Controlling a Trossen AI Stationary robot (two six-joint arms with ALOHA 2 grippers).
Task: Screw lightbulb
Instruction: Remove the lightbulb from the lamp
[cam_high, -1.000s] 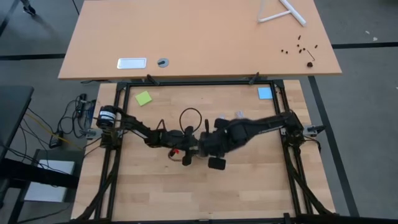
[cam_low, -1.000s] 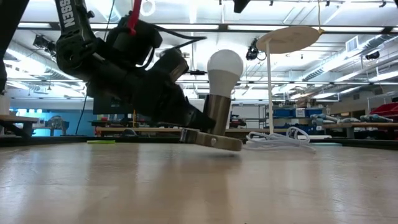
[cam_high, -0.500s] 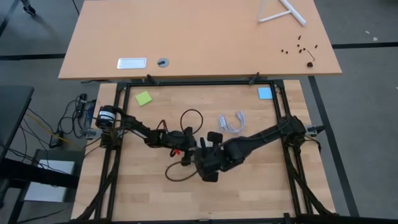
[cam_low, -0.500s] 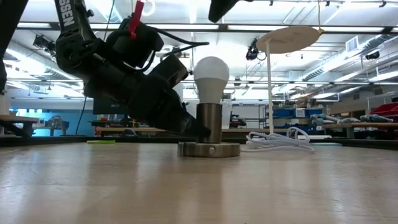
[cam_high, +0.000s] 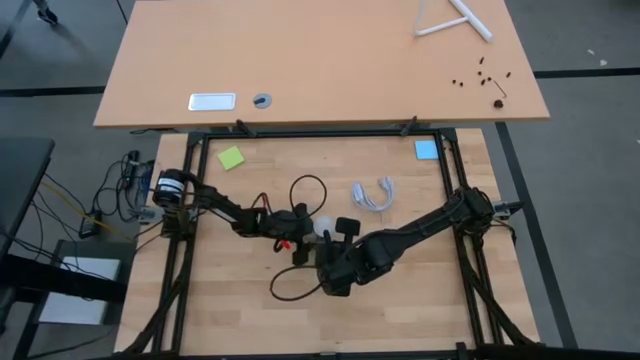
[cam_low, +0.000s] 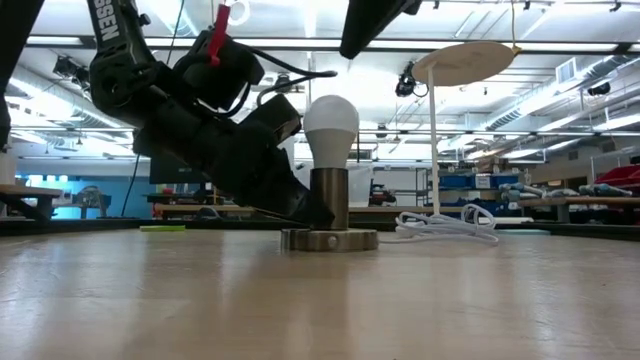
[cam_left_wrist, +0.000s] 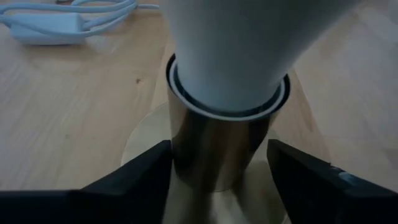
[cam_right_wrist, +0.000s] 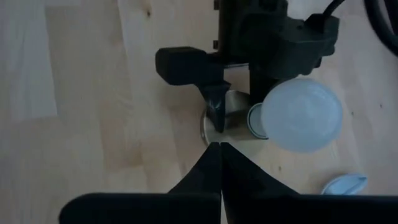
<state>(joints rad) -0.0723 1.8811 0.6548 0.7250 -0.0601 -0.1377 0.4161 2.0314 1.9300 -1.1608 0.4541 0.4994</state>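
Note:
The white lightbulb (cam_low: 331, 118) stands upright in the metal socket (cam_low: 328, 200), whose round base (cam_low: 330, 240) lies flat on the table. From above the bulb (cam_right_wrist: 301, 115) hides most of the socket. My left gripper (cam_left_wrist: 217, 186) comes in low from the table's left, open, with one finger on each side of the socket's column (cam_left_wrist: 217, 149). My right gripper (cam_right_wrist: 217, 152) is shut and hangs above the table just on the near side of the socket, touching nothing; in the low view it shows at the top (cam_low: 372, 22). My left gripper has its fingertips (cam_left_wrist: 158, 158) close against the two sides of the socket's column (cam_left_wrist: 186, 155), low down near the base, coming slanted downward from the table's left. Whether they touch the column, I cannot tell.
The socket's white cord (cam_high: 373, 195) lies coiled on the table to the far right of the socket. A green note (cam_high: 231, 158) and a blue note (cam_high: 426, 149) lie near the far edge. A black cable loop (cam_high: 288, 288) lies near the right hand.
The socket with the bulb was tilted, one side of its base off the table; it has come upright and its base now lies flat, a little farther left. My right gripper has moved down and toward the table's near edge, off the bulb.

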